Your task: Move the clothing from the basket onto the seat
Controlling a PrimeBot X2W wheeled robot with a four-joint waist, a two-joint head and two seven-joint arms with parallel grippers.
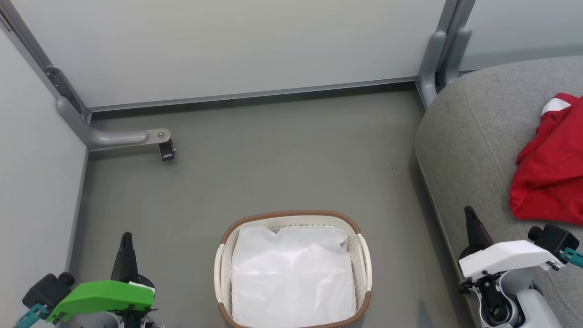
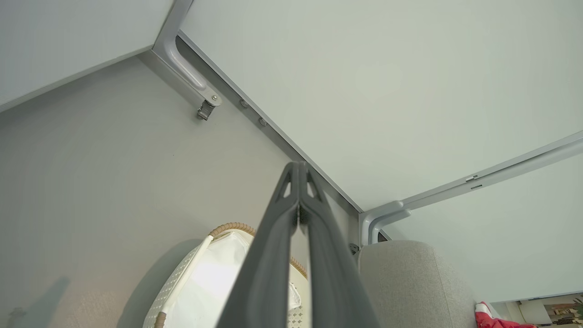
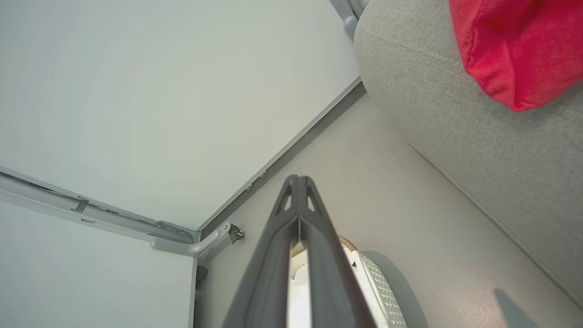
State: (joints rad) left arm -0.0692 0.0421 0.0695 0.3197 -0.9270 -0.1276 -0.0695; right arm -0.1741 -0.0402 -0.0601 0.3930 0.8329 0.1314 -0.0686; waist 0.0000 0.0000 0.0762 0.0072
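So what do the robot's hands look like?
The left gripper wears a bright green cover, the right gripper a white cover. Each has two long dark fingers tapering to a point, with triangular cut-outs near the tips, a black knob and a teal plug beside it.

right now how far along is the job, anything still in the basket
Looks done: the red clothing lies on the seat, and the basket holds just its white liner. Nothing in hand: left gripper and right gripper are both shut and empty. Nothing visibly left to move.
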